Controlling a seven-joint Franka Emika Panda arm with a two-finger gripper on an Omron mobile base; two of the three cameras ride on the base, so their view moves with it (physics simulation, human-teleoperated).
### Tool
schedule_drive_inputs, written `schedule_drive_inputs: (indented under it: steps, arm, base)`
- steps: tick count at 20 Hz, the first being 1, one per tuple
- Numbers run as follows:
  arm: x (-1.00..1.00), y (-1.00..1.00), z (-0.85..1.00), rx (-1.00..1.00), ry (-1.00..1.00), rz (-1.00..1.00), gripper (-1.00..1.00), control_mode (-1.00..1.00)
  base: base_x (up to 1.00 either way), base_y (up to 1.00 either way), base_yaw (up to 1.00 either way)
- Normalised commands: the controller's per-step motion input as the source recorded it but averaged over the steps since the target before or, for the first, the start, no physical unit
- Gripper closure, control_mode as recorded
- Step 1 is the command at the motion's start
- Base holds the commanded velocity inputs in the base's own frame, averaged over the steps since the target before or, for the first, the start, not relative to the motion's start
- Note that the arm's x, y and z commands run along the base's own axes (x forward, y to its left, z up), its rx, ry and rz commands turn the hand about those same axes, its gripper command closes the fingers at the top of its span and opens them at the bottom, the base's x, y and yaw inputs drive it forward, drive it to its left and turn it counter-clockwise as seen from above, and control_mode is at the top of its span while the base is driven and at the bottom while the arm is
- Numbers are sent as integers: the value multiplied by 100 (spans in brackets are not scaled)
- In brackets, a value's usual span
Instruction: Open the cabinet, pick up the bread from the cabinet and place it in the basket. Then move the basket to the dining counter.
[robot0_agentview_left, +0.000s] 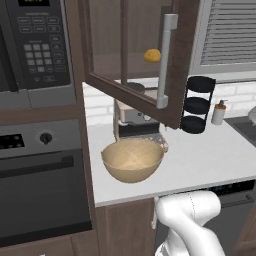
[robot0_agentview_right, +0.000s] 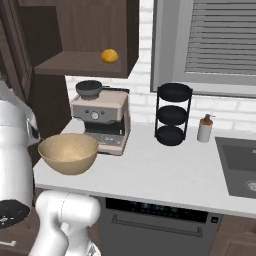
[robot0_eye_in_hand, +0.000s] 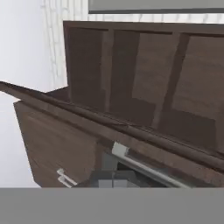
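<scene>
**Cabinet open, bread on its shelf**

Nearest the base, the basket (robot0_agentview_left: 132, 161) sits empty on the small white counter (robot0_agentview_left: 200, 160), just in front of the coffee machine (robot0_agentview_right: 101, 118). Above it the cabinet (robot0_agentview_right: 95, 35) door (robot0_agentview_left: 130, 60) stands swung open, and the bread (robot0_agentview_right: 109, 55) rests on the inner shelf. Fully closed, the gripper holds nothing.

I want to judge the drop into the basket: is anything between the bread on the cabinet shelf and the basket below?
The bread sits on the cabinet shelf. The basket stands lower on the counter, open-topped. The coffee machine is beside the basket, under the shelf, so the path should skirt it. In the left base view the swung-out door hangs in front.
</scene>
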Motion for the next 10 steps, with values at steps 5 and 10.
schedule_drive_inputs:
  steps: [5, 10]
  arm:
    - [52, 11, -7, 17, 16, 56, 100, -100]
    - [63, 5, -21, 10, 1, 46, 100, -100]
  base:
    - [0, 0, 0]
    - [0, 0, 0]
